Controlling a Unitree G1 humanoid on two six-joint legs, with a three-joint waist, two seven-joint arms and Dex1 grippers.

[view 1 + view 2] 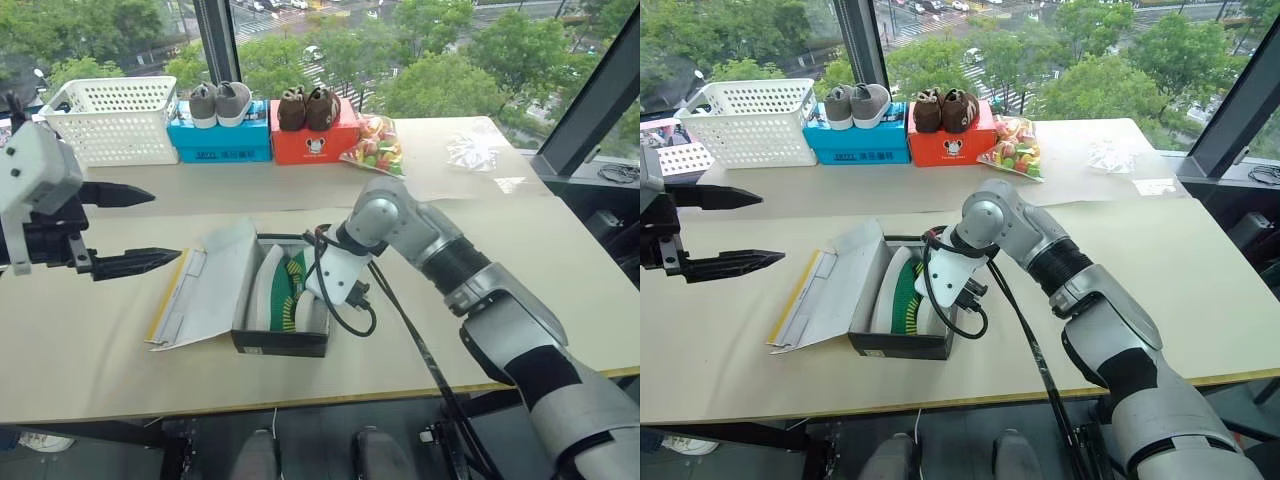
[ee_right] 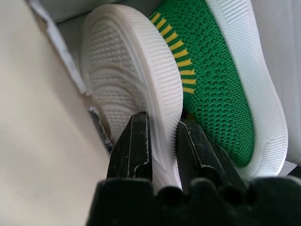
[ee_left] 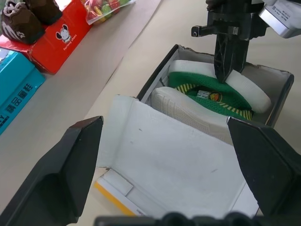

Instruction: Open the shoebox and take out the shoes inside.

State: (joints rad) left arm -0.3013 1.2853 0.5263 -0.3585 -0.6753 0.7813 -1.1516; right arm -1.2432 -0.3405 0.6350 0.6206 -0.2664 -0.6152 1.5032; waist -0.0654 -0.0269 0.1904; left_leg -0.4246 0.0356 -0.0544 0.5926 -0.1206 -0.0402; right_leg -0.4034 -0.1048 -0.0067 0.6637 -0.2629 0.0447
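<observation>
Right tool (image 2: 162,141) reaches down, pinching a shoe (image 2: 136,89).

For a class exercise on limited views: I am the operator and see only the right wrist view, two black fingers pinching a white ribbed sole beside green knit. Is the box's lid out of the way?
Observer: Yes. The black cardboard shoebox holding the green knit shoes stands open, its lid folded back onto the table on the robot's left.
Operator: Where is the other arm?
Observer: The left gripper hovers open, left of the lid and apart from it.
Operator: Any other shoes about?
Observer: At the table's far edge, a grey pair sits on a blue box and a brown pair on an orange-red box.
</observation>
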